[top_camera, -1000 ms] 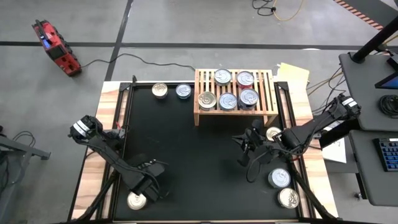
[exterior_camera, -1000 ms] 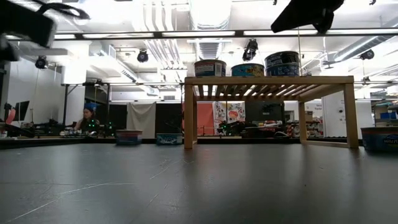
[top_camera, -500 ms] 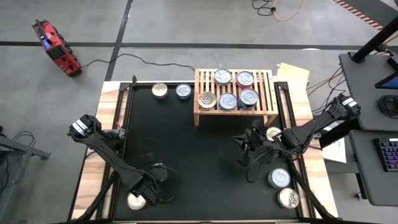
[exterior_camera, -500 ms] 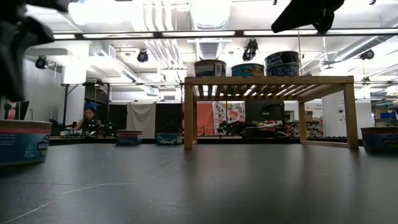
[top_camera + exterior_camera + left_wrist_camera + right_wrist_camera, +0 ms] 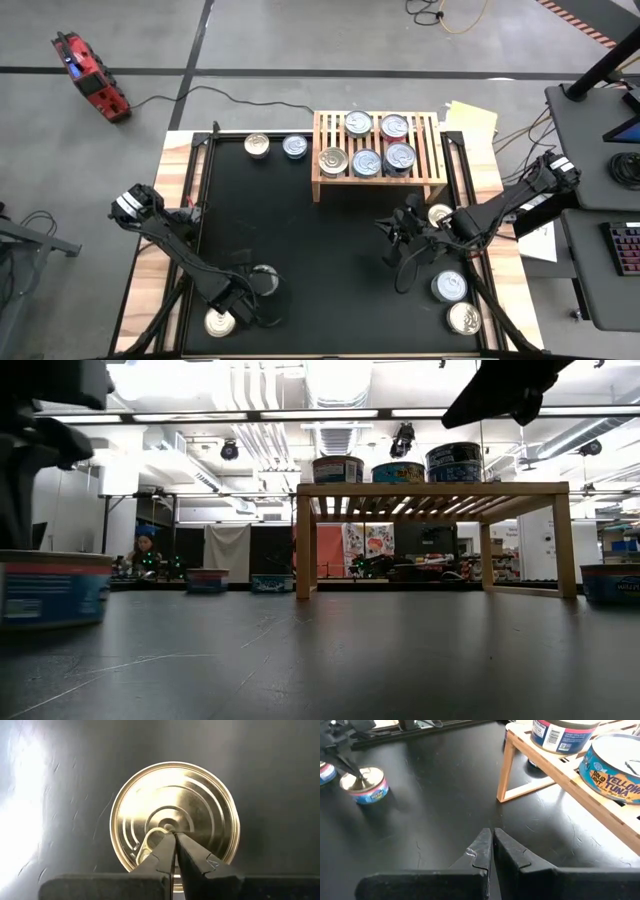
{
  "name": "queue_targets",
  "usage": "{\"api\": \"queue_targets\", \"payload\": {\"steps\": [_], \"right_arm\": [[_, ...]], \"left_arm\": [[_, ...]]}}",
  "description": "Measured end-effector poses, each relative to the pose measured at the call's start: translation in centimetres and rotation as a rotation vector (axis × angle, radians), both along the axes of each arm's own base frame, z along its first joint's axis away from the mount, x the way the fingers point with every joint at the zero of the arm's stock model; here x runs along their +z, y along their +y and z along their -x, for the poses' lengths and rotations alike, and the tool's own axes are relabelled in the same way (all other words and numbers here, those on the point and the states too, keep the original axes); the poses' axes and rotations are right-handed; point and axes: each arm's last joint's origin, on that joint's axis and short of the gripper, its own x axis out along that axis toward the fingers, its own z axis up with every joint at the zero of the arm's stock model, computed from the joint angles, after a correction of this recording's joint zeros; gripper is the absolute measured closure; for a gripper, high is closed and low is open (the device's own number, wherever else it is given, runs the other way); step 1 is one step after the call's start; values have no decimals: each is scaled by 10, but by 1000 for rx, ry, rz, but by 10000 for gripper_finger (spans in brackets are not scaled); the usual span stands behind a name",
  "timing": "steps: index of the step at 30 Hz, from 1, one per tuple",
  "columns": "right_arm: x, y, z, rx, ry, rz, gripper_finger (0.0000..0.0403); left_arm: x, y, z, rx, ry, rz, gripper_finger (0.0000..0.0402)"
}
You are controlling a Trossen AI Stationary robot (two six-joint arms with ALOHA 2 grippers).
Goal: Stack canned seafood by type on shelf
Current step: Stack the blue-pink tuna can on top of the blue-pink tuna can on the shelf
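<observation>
A can with a gold lid (image 5: 175, 820) and a blue and red label (image 5: 50, 588) stands on the black mat (image 5: 320, 250) near its front left. My left gripper (image 5: 173, 836) is over it, shut and pointing down. A second can (image 5: 220, 322) lies just nearer the front edge. The wooden shelf (image 5: 430, 130) at the far side carries several cans (image 5: 365, 160). My right gripper (image 5: 491, 832) hangs shut above the mat in front of the shelf and touches nothing. My left gripper comes from above with its shut fingertips on the lid's pull ring (image 5: 156, 836), close to the lid's middle. Whether the tips pinch the ring or only press on it, I cannot tell. The can stands upright with its base on the mat.
Two cans (image 5: 257, 146) (image 5: 295, 146) stand on the mat left of the shelf. Three more (image 5: 440, 213) (image 5: 449, 287) (image 5: 463, 318) sit along the mat's right side. The middle of the mat is bare.
My left gripper has rolled about its own axis and stayed shut. The can under it has slid along the mat toward the table's right, coming into the low view from the left. It stays upright.
</observation>
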Motion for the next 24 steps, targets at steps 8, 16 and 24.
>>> {"api": "queue_targets", "payload": {"steps": [8,16,24], "right_arm": [[0,0,0,-8,-10,-16,394],[2,9,2,26,-36,-40,394],[-1,22,-6,52,-89,-67,394]], "left_arm": [[-10,9,-26,-82,-78,-79,400],[-15,17,-52,-242,-165,-179,400],[-12,32,-75,-365,-225,-238,400]]}}
